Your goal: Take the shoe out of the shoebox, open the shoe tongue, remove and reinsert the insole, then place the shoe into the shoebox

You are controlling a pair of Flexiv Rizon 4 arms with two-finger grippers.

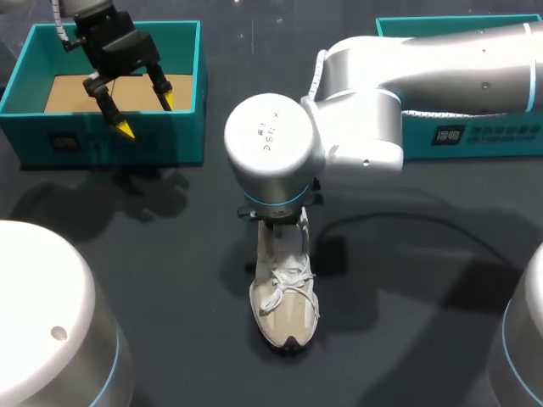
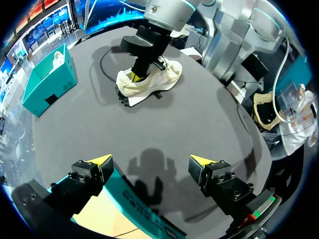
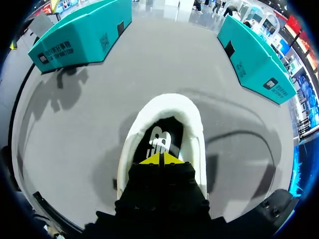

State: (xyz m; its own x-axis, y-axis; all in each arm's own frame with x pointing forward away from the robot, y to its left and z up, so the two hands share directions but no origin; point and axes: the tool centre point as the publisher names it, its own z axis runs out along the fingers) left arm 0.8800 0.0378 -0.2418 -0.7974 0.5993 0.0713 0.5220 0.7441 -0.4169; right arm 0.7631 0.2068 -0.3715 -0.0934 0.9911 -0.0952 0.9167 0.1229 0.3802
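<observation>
A beige laced shoe (image 1: 284, 297) lies on the dark table, toe toward the front edge. My right arm's wrist (image 1: 271, 144) hangs over its heel end and hides the gripper in the head view. In the right wrist view my right gripper (image 3: 160, 159) is shut, its yellow tips together down inside the shoe (image 3: 192, 124), over the black insole (image 3: 160, 139). The teal shoebox (image 1: 182, 140) stands at the back left, with only its cardboard floor showing. My left gripper (image 1: 146, 115) hovers open above the shoebox's front wall (image 2: 144, 219), holding nothing (image 2: 150, 160). The shoe (image 2: 149, 82) lies well ahead of it.
A second teal box (image 1: 475, 127) stands at the back right, partly under my right arm; it also shows in the right wrist view (image 3: 254, 55) beside the shoebox (image 3: 79, 32). The thin shadow of my right arm's hose curves on the table right of the shoe.
</observation>
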